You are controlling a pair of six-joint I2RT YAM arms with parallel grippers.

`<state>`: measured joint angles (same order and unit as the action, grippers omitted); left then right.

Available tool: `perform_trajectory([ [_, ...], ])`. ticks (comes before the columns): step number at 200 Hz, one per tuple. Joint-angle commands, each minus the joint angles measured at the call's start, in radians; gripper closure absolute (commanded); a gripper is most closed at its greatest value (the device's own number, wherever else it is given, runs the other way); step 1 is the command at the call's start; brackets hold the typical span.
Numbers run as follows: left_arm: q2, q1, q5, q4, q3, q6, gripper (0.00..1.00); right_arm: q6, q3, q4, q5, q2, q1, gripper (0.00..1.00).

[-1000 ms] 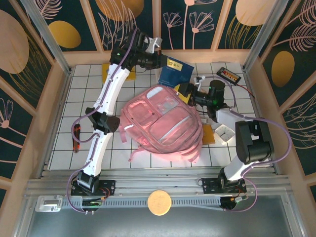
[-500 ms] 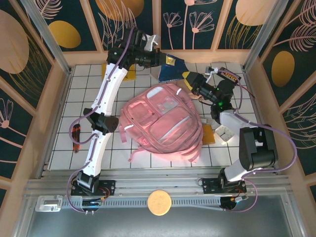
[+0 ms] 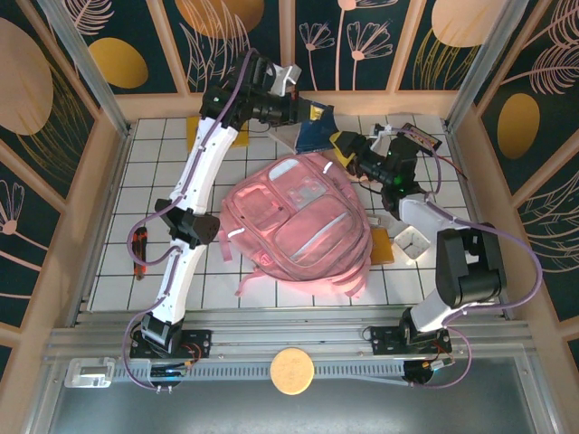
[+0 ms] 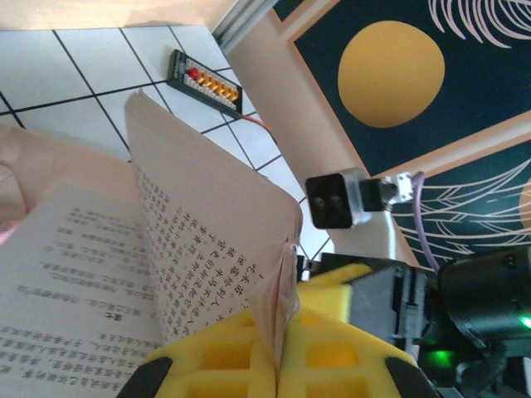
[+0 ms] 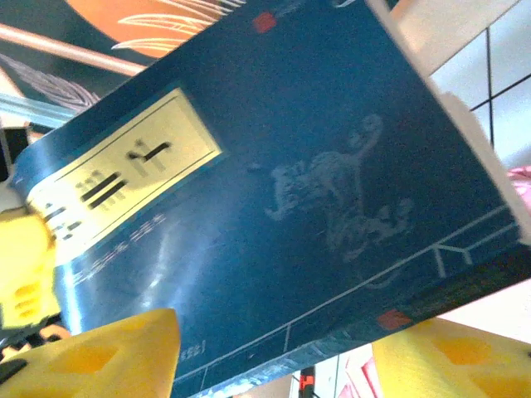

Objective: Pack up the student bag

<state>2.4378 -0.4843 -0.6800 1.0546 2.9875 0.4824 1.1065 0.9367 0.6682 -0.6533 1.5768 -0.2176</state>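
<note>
The left arm is stretched far forward, with the left gripper (image 3: 301, 112) clamped on a blue book (image 3: 314, 137). The right gripper (image 3: 341, 145) is held open astride the book's edge. The bag (image 3: 298, 226) is seen flat between the arms.

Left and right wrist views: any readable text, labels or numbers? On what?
On the open pages of the book: columns of printed Chinese characters, too small to quote.
On the yellow label of the blue cover: black characters, blurred, unreadable.
On the black board: no legible marking.
Nothing here can be quoted reliably.
</note>
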Motion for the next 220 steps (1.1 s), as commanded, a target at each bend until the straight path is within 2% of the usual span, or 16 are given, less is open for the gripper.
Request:
perform_trajectory([
  [1, -0.055, -0.022, -0.067, 0.077, 0.021, 0.043, 1.00, 0.039, 0.044, 0.052, 0.070, 0.027, -0.003, 0.41],
  [15, -0.056, -0.025, -0.067, 0.070, 0.022, 0.052, 1.00, 0.080, 0.048, 0.064, 0.074, 0.045, -0.005, 0.42],
  [32, -0.059, -0.028, -0.067, 0.071, 0.022, 0.055, 1.00, 0.120, 0.054, 0.068, 0.083, 0.062, -0.008, 0.48],
  [50, -0.059, -0.029, -0.064, 0.081, 0.021, 0.049, 1.00, 0.153, 0.053, 0.095, 0.090, 0.074, -0.009, 0.64],
  [58, -0.059, -0.030, -0.062, 0.087, 0.021, 0.046, 1.00, 0.159, 0.051, 0.105, 0.095, 0.075, -0.011, 0.76],
  [68, -0.059, -0.029, -0.059, 0.095, 0.022, 0.042, 1.00, 0.167, 0.044, 0.119, 0.102, 0.073, -0.012, 0.87],
  [84, -0.059, -0.029, -0.054, 0.104, 0.021, 0.038, 1.00, 0.179, 0.031, 0.136, 0.111, 0.064, -0.012, 0.99],
  [139, -0.062, -0.030, -0.005, 0.151, 0.021, 0.007, 1.00, 0.163, -0.009, 0.115, 0.122, 0.021, 0.000, 1.00],
  [151, -0.066, -0.028, 0.033, 0.176, 0.022, -0.018, 0.63, 0.120, -0.022, 0.066, 0.136, -0.016, 0.008, 1.00],
  [159, -0.074, -0.028, 0.085, 0.200, 0.021, -0.046, 0.28, 0.071, -0.028, 0.011, 0.153, -0.047, 0.016, 1.00],
  [163, -0.080, -0.028, 0.123, 0.215, 0.021, -0.061, 0.06, 0.046, -0.029, -0.027, 0.162, -0.069, 0.022, 1.00],
  [165, -0.083, -0.028, 0.144, 0.224, 0.022, -0.068, 0.02, 0.033, -0.031, -0.044, 0.168, -0.078, 0.025, 1.00],
  [189, -0.105, -0.028, 0.382, 0.325, 0.022, -0.168, 0.01, -0.140, -0.042, -0.286, 0.278, -0.222, 0.078, 1.00],
  [220, -0.062, -0.077, 0.432, 0.318, 0.022, -0.180, 0.02, -0.378, 0.034, -0.674, 0.473, -0.399, 0.145, 1.00],
])
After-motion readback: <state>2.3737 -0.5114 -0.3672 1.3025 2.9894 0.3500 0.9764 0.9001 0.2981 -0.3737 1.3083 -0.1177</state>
